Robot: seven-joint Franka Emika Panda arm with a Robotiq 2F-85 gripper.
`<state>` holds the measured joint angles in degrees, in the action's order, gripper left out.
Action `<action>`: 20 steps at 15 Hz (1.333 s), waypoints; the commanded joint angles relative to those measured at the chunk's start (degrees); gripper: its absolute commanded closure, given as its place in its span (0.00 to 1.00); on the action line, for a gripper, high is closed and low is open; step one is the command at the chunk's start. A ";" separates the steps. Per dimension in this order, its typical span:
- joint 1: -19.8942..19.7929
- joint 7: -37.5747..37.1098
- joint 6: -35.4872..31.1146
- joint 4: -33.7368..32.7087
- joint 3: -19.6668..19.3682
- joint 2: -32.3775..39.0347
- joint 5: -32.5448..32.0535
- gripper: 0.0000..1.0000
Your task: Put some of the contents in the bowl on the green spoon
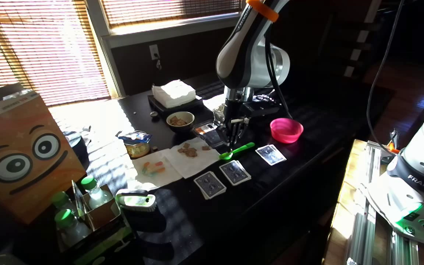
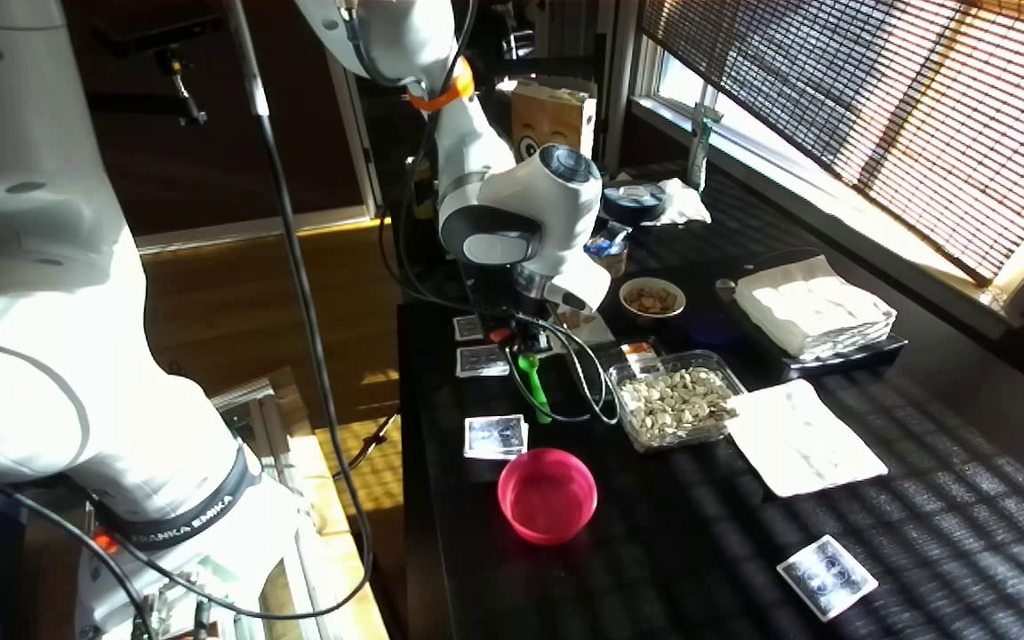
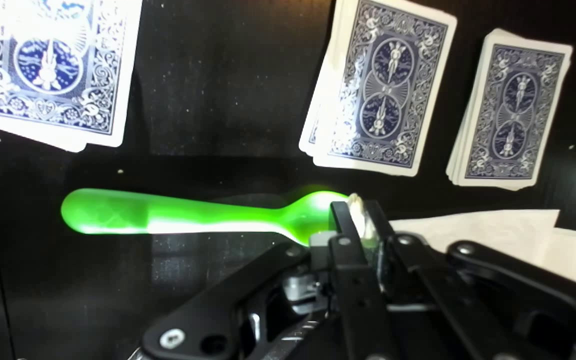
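Note:
The green spoon (image 3: 208, 217) lies flat on the black table, and shows in both exterior views (image 1: 243, 148) (image 2: 538, 396). My gripper (image 3: 357, 204) is directly over the spoon's bowl end, its fingertips nearly together. Pale seeds (image 3: 361, 217) sit between the fingertips and stick out a little past them. The fingers hide part of the spoon's bowl. A clear box of similar pale seeds (image 2: 674, 404) stands nearby. A small cream bowl (image 1: 179, 128) holds brown square pieces; it also shows in an exterior view (image 2: 652, 284). A pink bowl (image 1: 286, 131) stands beyond the spoon's handle.
Card stacks (image 1: 209, 184) (image 1: 235, 172) (image 1: 271, 154) lie beside the spoon. White napkins (image 1: 171, 167) with brown pieces and gummy candies lie by its bowl end. A napkin stack (image 1: 174, 94), a cereal box (image 1: 24, 154) and a bottle carton (image 1: 103, 217) also stand here.

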<state>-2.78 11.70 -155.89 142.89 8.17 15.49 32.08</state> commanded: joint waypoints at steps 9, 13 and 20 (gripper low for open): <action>0.48 -6.19 -5.46 -1.94 1.09 4.71 -1.61 0.98; 0.49 -7.66 -6.49 -2.11 1.08 5.41 -2.21 0.98; 0.42 -8.88 -7.06 -2.15 1.14 5.88 -2.88 0.98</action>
<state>-2.56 5.36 -162.01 141.48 9.07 20.37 31.16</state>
